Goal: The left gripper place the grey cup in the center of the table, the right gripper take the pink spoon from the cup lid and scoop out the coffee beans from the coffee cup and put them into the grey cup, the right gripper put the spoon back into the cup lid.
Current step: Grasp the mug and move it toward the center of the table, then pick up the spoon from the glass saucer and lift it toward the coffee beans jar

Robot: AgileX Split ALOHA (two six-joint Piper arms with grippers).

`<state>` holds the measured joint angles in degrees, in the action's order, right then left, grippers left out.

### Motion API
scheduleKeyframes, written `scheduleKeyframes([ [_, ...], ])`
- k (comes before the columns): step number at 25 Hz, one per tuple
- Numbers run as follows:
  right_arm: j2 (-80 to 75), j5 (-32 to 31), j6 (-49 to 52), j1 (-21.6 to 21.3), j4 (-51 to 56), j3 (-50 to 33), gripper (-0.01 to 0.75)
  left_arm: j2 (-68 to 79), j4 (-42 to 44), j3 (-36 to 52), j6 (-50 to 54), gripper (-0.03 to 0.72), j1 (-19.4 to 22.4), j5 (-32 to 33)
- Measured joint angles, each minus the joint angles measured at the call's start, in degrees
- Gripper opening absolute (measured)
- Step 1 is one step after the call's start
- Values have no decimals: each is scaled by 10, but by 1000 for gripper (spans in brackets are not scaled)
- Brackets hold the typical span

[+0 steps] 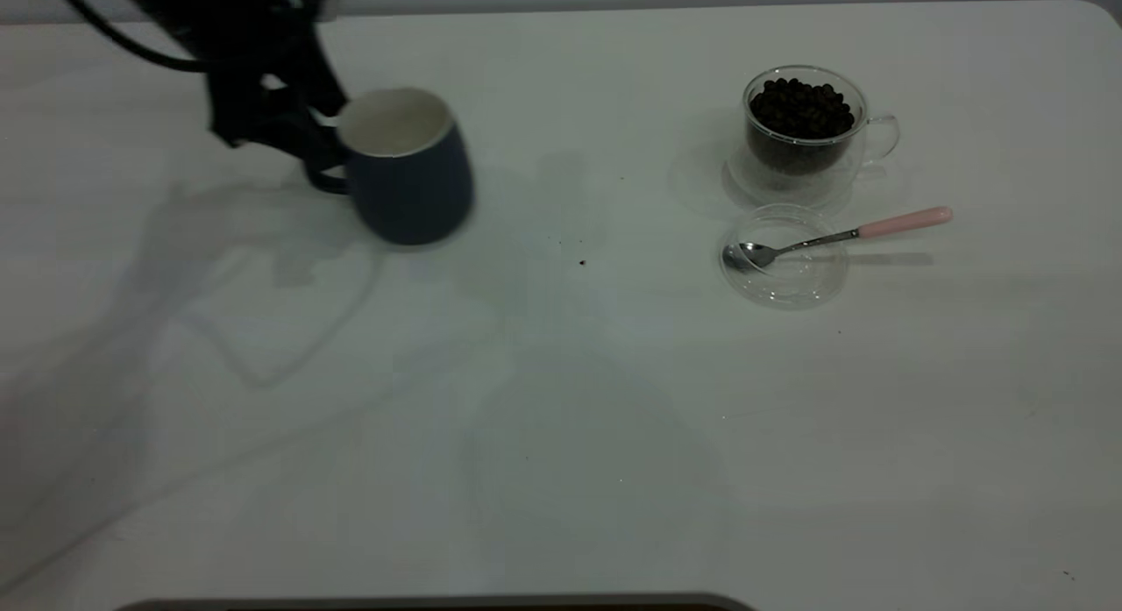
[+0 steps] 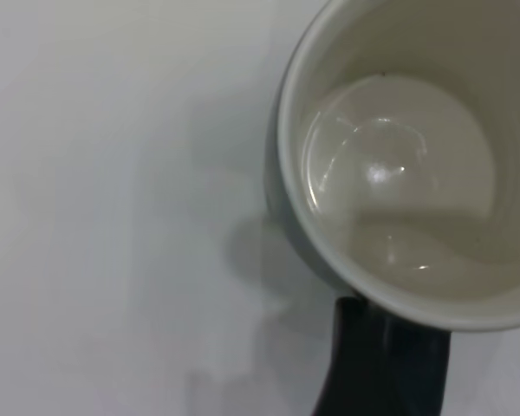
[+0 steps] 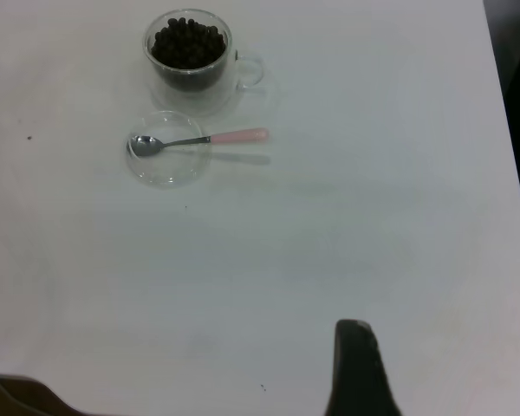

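My left gripper (image 1: pixel 323 151) is shut on the grey cup (image 1: pixel 408 186) at its handle side, holding it upright at the table's (image 1: pixel 561 436) back left. The left wrist view looks down into the cup's empty white inside (image 2: pixel 399 173), with a dark finger (image 2: pixel 383 368) under its rim. The coffee cup (image 1: pixel 802 138), heaped with coffee beans (image 1: pixel 799 107), stands at the back right. In front of it lies the cup lid (image 1: pixel 811 282) with the pink spoon (image 1: pixel 841 236), bowl in the lid, handle pointing right. My right gripper (image 3: pixel 357 368) is far from the lid (image 3: pixel 169 169), spoon (image 3: pixel 204 139) and coffee cup (image 3: pixel 189 61).
A few dark specks (image 1: pixel 582 262) lie near the table's middle. The table's right edge (image 3: pixel 503 130) runs well to the right of the coffee cup. A dark rim (image 1: pixel 438 602) shows at the near edge.
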<state>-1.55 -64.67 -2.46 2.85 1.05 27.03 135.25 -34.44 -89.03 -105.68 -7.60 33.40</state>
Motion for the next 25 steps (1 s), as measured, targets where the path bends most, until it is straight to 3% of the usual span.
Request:
scheduleKeyframes([
  [6,0,0,0,0,0,0,531,1,-2,0,22,567,-52,-26],
  [11,0,0,0,0,0,0,531,2,16,0,64,567,-61,-32],
  [18,0,0,0,0,0,0,531,-46,192,0,234,567,-58,54],
  [25,0,0,0,0,0,0,531,-165,211,0,331,567,-57,140],
])
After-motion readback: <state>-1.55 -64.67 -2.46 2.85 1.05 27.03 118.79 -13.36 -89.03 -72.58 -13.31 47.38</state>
